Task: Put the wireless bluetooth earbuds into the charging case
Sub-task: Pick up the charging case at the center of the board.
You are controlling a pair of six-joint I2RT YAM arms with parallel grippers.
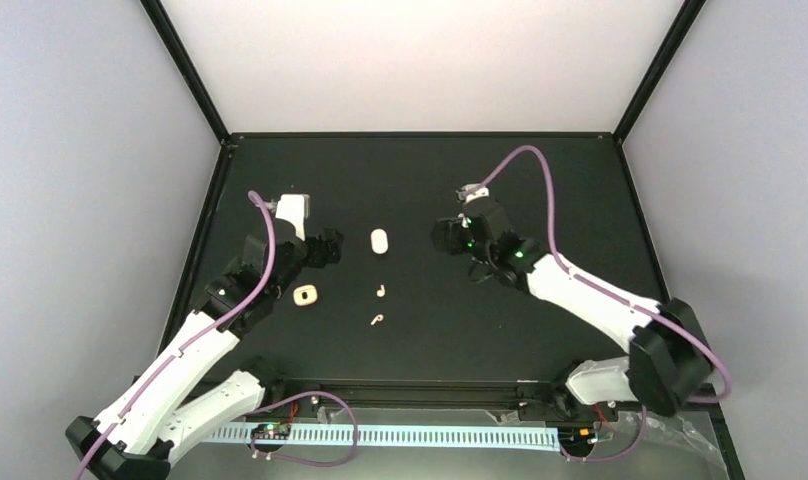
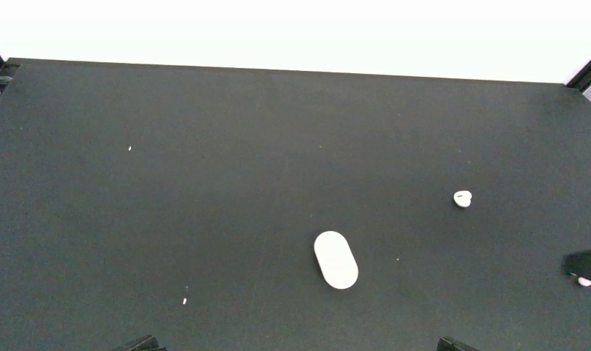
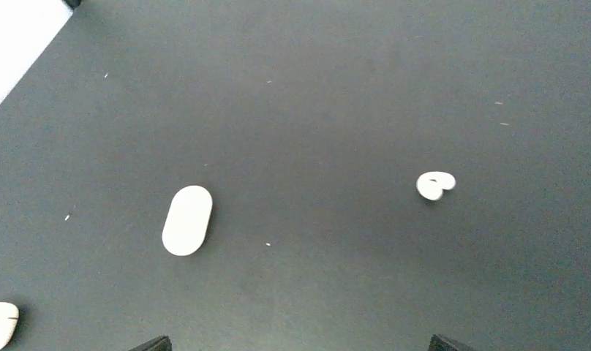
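Observation:
The cream rounded-square charging case (image 1: 306, 295) with a dark centre spot lies on the black table, just near of my left gripper (image 1: 330, 247). Two tiny pale earbuds (image 1: 381, 291) (image 1: 377, 320) lie right of the case, mid-table. My left gripper is open and empty, only its fingertips (image 2: 142, 344) showing. One earbud (image 2: 462, 198) lies ahead-right of it, and another (image 2: 584, 281) is half hidden at the right edge. My right gripper (image 1: 440, 237) is open and empty, with an earbud (image 3: 434, 184) ahead-right. The case does not show clearly in either wrist view.
A plain white pill-shaped capsule (image 1: 379, 241) lies between the two grippers and shows in both wrist views (image 2: 336, 259) (image 3: 186, 219). A pale rounded thing (image 3: 0, 324) is cut off at the right wrist view's lower left corner. Black frame rails border the table.

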